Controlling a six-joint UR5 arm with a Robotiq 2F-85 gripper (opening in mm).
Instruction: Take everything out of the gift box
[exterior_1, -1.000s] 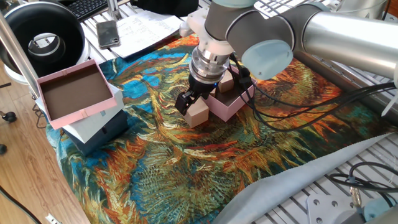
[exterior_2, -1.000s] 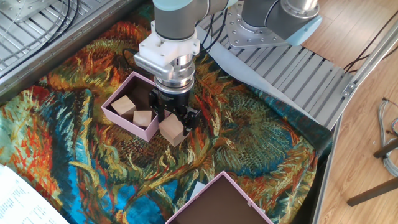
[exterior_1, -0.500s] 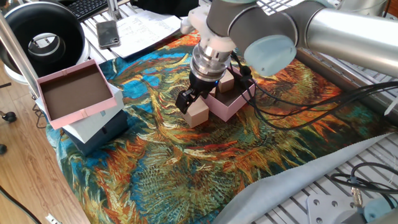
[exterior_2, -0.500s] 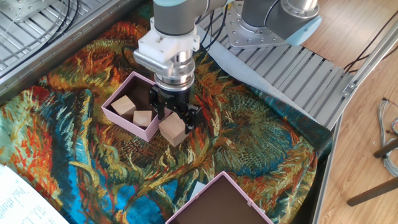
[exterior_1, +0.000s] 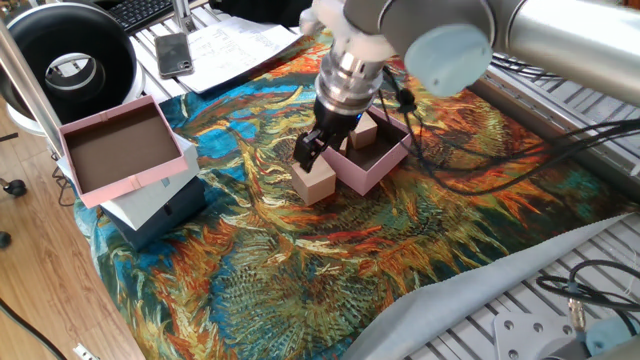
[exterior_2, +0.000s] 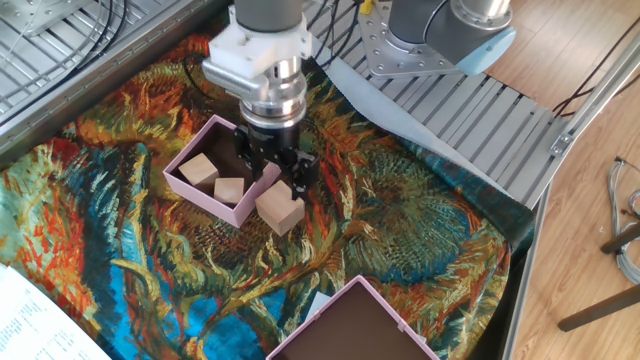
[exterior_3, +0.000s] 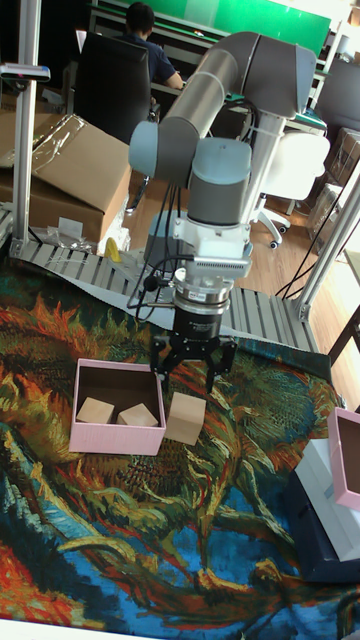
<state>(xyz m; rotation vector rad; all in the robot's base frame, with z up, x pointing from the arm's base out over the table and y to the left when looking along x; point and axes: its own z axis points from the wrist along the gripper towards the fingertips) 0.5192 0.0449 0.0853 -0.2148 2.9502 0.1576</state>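
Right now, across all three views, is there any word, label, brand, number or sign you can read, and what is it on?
No text can be read in any view.
Sheets of paper: printed or written lines, too small and blurred to read.
Keyboard: keys show, legends not legible.
Gift box, wooden blocks and claw: no visible markings.

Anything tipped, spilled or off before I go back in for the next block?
Nothing stands out. One wooden block sits flat on the cloth just outside the gift box, and the open hand hovers above it. Two blocks remain inside, resting level. The box itself looks square and undamaged.
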